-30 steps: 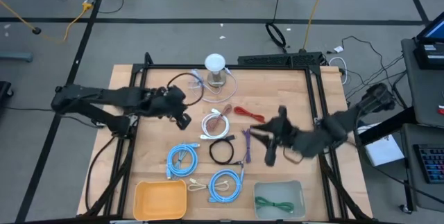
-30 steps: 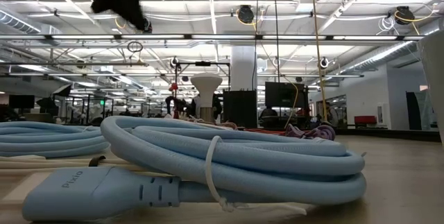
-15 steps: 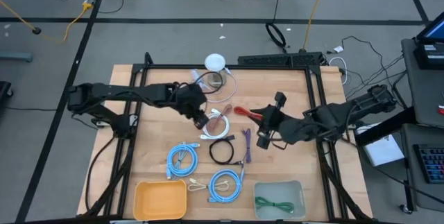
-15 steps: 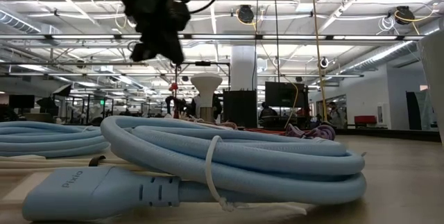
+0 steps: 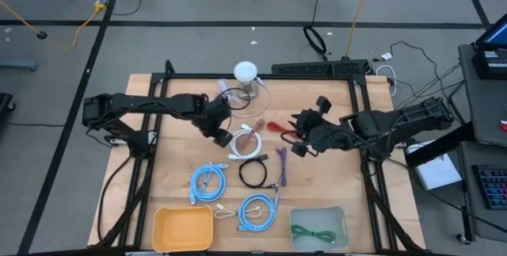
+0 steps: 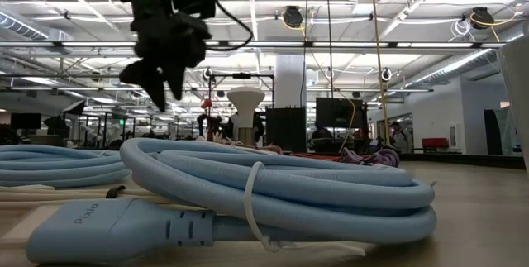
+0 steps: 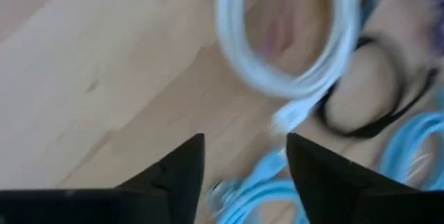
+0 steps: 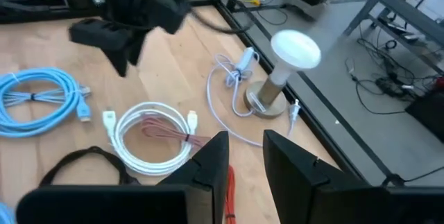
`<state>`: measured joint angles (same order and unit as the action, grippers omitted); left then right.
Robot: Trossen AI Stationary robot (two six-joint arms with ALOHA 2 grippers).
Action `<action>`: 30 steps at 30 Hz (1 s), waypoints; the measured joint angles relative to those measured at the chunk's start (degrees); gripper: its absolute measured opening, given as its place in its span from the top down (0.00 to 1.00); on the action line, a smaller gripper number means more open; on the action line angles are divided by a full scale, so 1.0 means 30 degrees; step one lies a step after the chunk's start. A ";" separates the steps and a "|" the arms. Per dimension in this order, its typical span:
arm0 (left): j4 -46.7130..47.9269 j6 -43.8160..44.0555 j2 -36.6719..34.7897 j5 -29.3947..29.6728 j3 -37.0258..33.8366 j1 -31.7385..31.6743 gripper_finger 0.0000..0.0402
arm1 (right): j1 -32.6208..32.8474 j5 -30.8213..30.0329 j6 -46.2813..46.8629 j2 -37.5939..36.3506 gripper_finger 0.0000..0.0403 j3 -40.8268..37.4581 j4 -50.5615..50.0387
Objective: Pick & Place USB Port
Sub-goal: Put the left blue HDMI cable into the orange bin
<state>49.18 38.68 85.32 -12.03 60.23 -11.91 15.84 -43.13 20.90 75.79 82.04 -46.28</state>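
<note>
A white coiled cable lies flat on the wooden table, and also shows in the left wrist view and the right wrist view. My left gripper hovers open and empty just left of it, its fingers pointing down in the low view. My right gripper is open and empty above the table, right of a red cable. A white round-topped stand with a thin white cable beside it stands at the far edge.
A black cable loop, a purple cable and two light blue coils lie on the near half. A yellow tray and a clear bin holding a green cable stand at the near edge.
My left gripper has come down. My right gripper has gone toward the far edge and a little left, toward the red cable. The cables have stayed where they were.
</note>
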 joint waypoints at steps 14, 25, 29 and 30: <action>0.2344 -0.0619 -0.1927 0.3222 -0.2451 0.8426 0.50 | 0.0042 0.0543 0.1270 -0.0008 0.80 -0.0808 0.0191; -0.4321 0.7567 -0.4643 0.3580 -0.8620 1.1218 0.56 | -0.0037 0.1628 0.1572 0.0000 0.80 -0.2229 0.2058; -0.5754 0.8792 -0.4736 0.3526 -0.9392 1.1391 0.50 | -0.0175 0.1948 0.1299 0.0000 0.80 -0.2229 0.2425; -0.5871 0.8824 -0.4742 0.3519 -0.9398 1.1391 0.49 | -0.0177 0.1944 0.1236 0.0000 0.80 -0.2229 0.2522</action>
<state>31.57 65.15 71.09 -1.48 32.03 22.26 15.31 -37.30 24.61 75.79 75.35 -38.72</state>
